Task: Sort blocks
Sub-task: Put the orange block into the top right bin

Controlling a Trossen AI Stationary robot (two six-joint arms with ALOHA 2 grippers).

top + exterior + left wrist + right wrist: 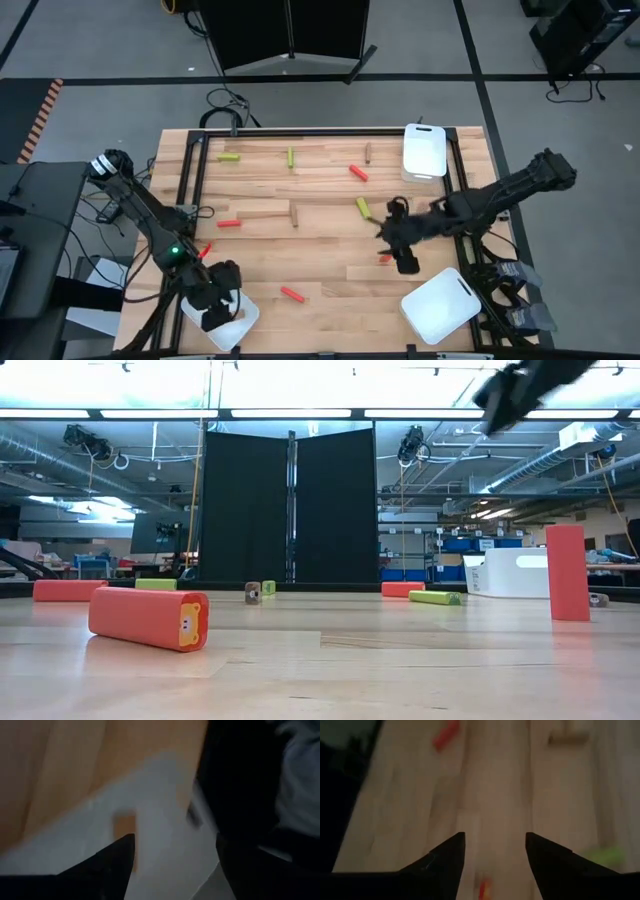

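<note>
Red, yellow-green and brown blocks lie scattered over the wooden table, among them a red block (292, 294) near the front and a yellow-green block (363, 208) at mid-table. My left gripper (215, 312) (175, 845) hangs open over the near-left white tray (240, 322), where a brown block (125, 826) lies. My right gripper (397, 248) (495, 842) hangs open above the table. A small red block (385, 258) (484, 888) is just below it. In the low view a red block (567, 572) stands upright on its end.
Two more white trays are on the table, one at the far right (424, 150) and one at the near right (440, 305). A dark frame (190, 170) runs along the table's left, far and right edges. Open wood lies between the scattered blocks at mid-table.
</note>
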